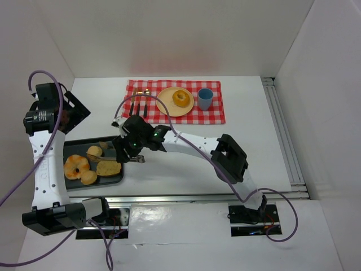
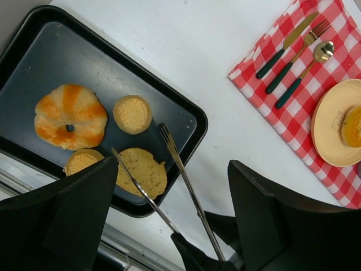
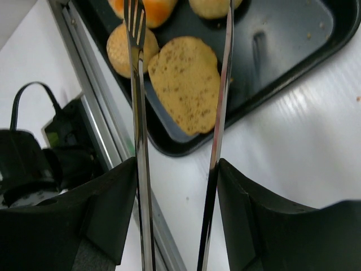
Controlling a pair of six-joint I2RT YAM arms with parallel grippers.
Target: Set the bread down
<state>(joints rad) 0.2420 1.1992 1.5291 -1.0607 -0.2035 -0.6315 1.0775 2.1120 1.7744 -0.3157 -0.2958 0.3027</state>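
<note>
Right gripper (image 3: 177, 169) clenched on metal tongs (image 3: 139, 113), whose parted tips straddle the flat bread (image 3: 188, 84) lying in the black tray (image 3: 293, 39) on the bench (image 3: 316, 147). Left gripper (image 2: 174, 166) released, above the tray. The small mark on the yellow plate (image 2: 333, 107) is illegible.

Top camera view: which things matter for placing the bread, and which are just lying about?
For the job: right gripper, the tongs it holds, flat bread slice, black tray, yellow plate.
Lying about: blue cup, cutlery, checked cloth.
</note>
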